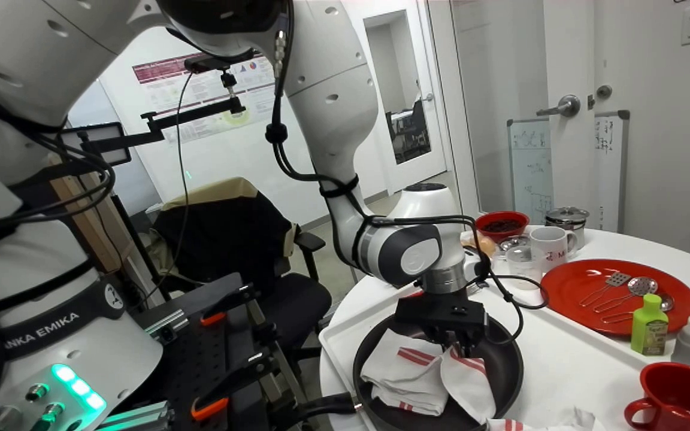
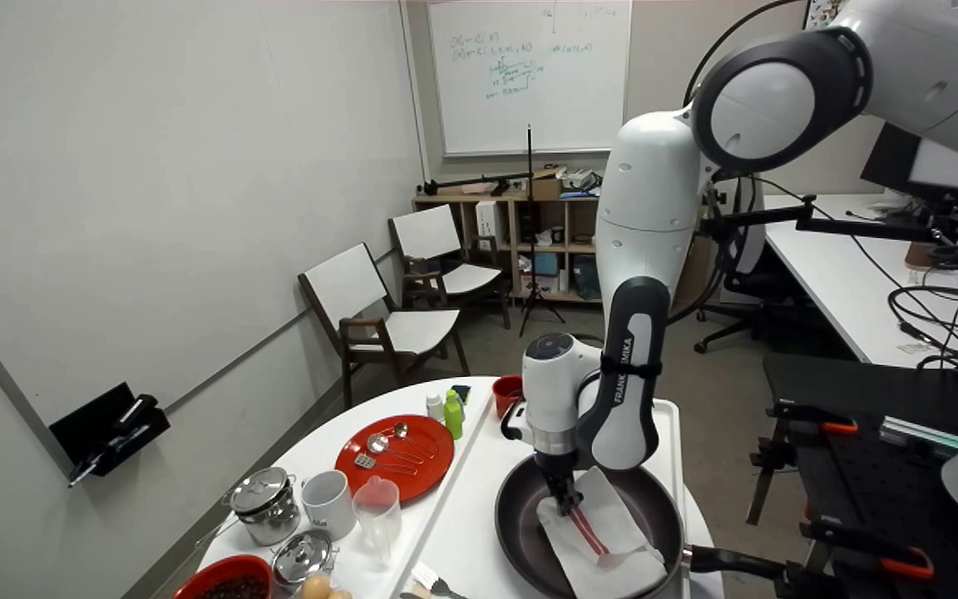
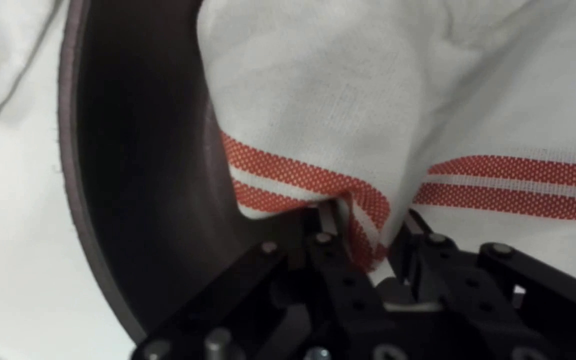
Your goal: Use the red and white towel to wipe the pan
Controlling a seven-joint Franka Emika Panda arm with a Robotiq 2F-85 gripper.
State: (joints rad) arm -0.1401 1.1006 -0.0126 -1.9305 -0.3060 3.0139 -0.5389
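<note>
The towel (image 1: 405, 371), white with paired red stripes, lies folded inside the black pan (image 2: 519, 524). My gripper (image 1: 460, 349) points down into the pan, its fingertips low at the towel. A striped fold of the towel (image 3: 313, 90) is bunched up between the fingers (image 3: 324, 220) in the wrist view. Those fingers stand partly apart, with a little space still showing beside the fold. Whether the cloth presses on both pads is hard to see. One corner of the towel stands raised against the gripper in an exterior view. Much of the pan's floor is covered by the cloth.
The pan's handle (image 2: 737, 561) sticks out past the edge of the white tray (image 2: 669, 414). Beside the tray stand a red plate (image 1: 566, 293) with utensils, a green bottle (image 1: 649, 332) and a white mug (image 1: 548, 244). Another striped cloth (image 1: 563, 424) and a red mug (image 1: 683, 398) are near.
</note>
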